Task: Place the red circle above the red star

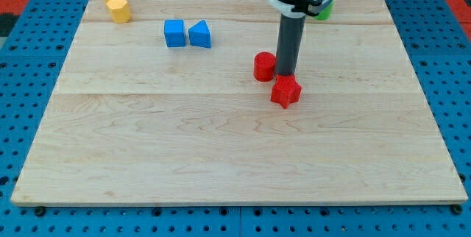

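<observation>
Camera view: one wooden board (147, 141) is lying on a blue pegboard, with blocks spread over its upper half.
Tip: my tip (285, 73) is standing on the board just at the view's right of the red circle and just above the red star; it is a bare rod, so it is holding nothing, only pushing.
Red circle: the red circle (263, 67) is sitting at the view's left of my tip, very near or touching the rod; I cannot tell which.
Red star: the red star (285, 92) is lying directly below my tip, its top edge partly hidden behind the rod's end.
Key relation: the circle is lying up and to the left of the star, not straight above it; my tip is occupying the place where the circle should be going.
Long axis: the circle is round, so no axis is mattering for the push.
Next move, my judgement: the tip is needing to go around to the circle's left side and push it toward the view's right, without disturbing the star.
Risk, my judgement: the star is so near that a careless path could be knocking it.
Count, red: two blocks, one circle and one star.
Count, blue: two blocks, a blue cube (174, 33) and a blue wedge (200, 34), side by side.
Count, yellow: two yellow blocks (115, 3), touching, at the top left corner.
Count, green: one green block (324, 9), mostly hidden behind the arm.
</observation>
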Available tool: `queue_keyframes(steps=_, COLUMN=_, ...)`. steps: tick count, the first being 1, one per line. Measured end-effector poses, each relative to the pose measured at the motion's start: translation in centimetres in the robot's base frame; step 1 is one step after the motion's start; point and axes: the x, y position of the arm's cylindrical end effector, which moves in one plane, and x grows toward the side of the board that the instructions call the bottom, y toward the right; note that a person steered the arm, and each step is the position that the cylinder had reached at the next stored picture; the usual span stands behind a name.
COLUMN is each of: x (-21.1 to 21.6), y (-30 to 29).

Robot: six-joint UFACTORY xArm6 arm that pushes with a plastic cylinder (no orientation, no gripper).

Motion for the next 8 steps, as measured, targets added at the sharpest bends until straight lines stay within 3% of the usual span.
queue_keyframes(steps=4, x=0.2, y=4.1)
queue_keyframes(steps=5, x=-2.6, y=7.2)
queue_keyframes(steps=6, x=-7.5, y=5.7)
queue_keyframes(steps=8, x=-7.8, y=-1.0)
